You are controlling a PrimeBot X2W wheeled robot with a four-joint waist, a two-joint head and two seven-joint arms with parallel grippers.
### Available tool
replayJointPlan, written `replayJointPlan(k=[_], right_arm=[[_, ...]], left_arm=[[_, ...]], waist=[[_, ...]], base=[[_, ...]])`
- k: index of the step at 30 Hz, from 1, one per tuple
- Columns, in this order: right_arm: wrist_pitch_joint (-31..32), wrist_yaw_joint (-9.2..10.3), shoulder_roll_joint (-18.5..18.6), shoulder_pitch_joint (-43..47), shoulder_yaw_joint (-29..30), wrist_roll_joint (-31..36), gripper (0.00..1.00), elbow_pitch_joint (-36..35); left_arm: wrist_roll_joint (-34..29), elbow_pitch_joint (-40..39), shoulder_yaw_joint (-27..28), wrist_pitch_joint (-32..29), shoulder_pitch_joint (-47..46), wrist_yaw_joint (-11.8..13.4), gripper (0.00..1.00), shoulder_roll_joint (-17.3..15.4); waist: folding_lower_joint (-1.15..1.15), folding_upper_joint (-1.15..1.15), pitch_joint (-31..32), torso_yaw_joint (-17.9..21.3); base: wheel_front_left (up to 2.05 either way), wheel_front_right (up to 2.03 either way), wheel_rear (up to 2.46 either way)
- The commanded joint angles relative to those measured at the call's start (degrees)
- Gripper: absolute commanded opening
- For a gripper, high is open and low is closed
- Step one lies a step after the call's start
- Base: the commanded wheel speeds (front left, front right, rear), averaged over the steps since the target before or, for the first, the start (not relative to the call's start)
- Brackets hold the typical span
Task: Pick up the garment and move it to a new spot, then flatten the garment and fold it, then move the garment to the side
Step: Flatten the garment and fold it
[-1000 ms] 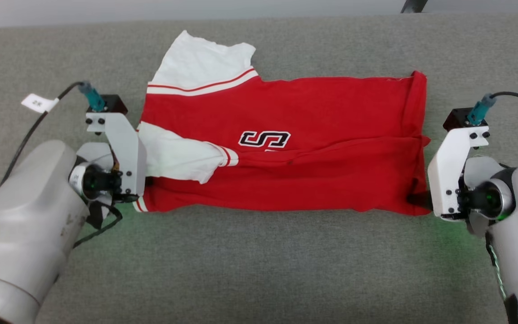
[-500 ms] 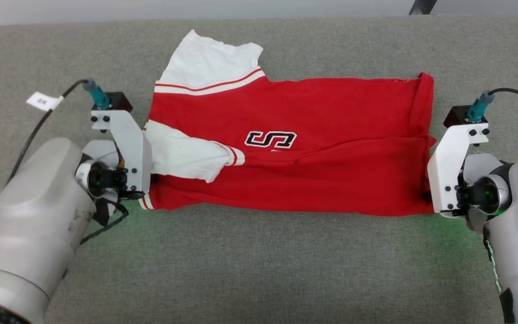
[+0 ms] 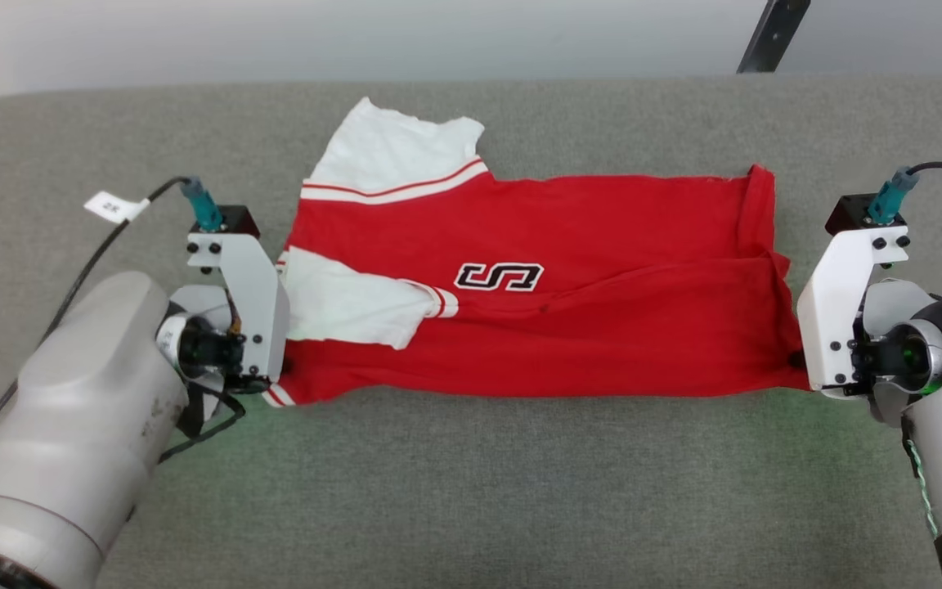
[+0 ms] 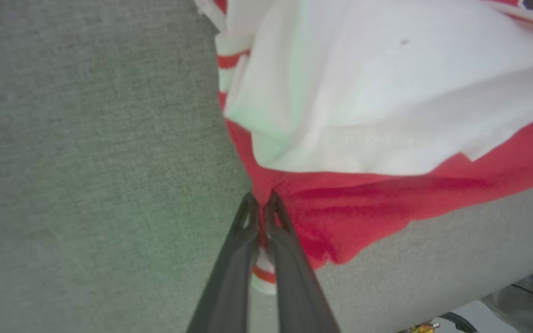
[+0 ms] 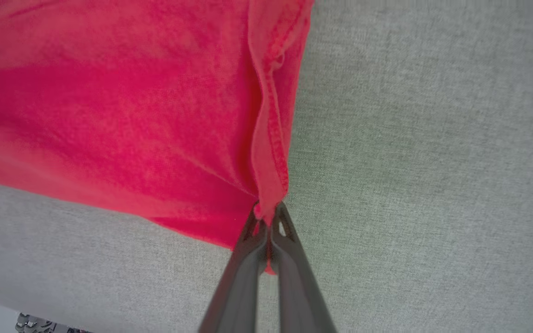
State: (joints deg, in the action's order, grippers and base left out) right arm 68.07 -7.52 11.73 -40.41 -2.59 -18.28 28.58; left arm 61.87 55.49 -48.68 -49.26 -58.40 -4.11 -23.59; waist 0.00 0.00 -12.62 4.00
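The garment, a red jersey with white sleeves and a black letter patch, lies folded lengthwise across the grey cushion. Its near edge runs taut between my two grippers. My left gripper is shut on the near-left corner by the striped trim; in the left wrist view the fingertips pinch red cloth below a white sleeve. My right gripper is shut on the near-right hem corner; in the right wrist view the fingertips clamp the red hem.
A grey fabric surface spreads all around the garment, with its far edge near the top. A black pole leans beyond that edge at the right. A cable with a white tag trails from my left wrist.
My right gripper has shut on the garment's near-right corner. The near edge now looks straighter and tauter. The whole picture has shifted downward, so the camera has moved.
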Motion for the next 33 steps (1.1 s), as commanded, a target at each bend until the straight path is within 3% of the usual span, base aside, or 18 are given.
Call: replayJointPlan(k=[1,16,26,33], right_arm=[[0.0,0.06,0.7,0.6,-0.3,-0.6,0.00,-0.1],[2.5,0.06,3.9,2.5,-1.0,-3.1,0.00,-2.5],[5.6,0.06,6.4,8.3,0.0,-5.1,0.00,-8.7],[6.5,0.06,4.7,13.5,2.7,-4.4,0.00,-11.9]], left_arm=[[-0.2,-0.2,-0.2,-0.5,0.8,-0.3,0.00,-0.3],[0.3,-4.2,-1.3,-5.1,2.2,1.9,0.00,-2.3],[0.8,-11.5,-2.2,-9.1,6.0,5.5,0.00,-4.7],[1.6,-16.5,-2.4,-10.0,9.7,8.0,0.00,-5.6]], waist=[[0.00,0.00,1.5,-0.4],[0.00,0.00,5.2,-1.2],[0.00,0.00,5.2,-2.5],[0.00,0.00,3.8,-2.3]], base=[[0.00,0.00,0.00],[0.00,0.00,0.00],[0.00,0.00,0.00],[0.00,0.00,0.00]])
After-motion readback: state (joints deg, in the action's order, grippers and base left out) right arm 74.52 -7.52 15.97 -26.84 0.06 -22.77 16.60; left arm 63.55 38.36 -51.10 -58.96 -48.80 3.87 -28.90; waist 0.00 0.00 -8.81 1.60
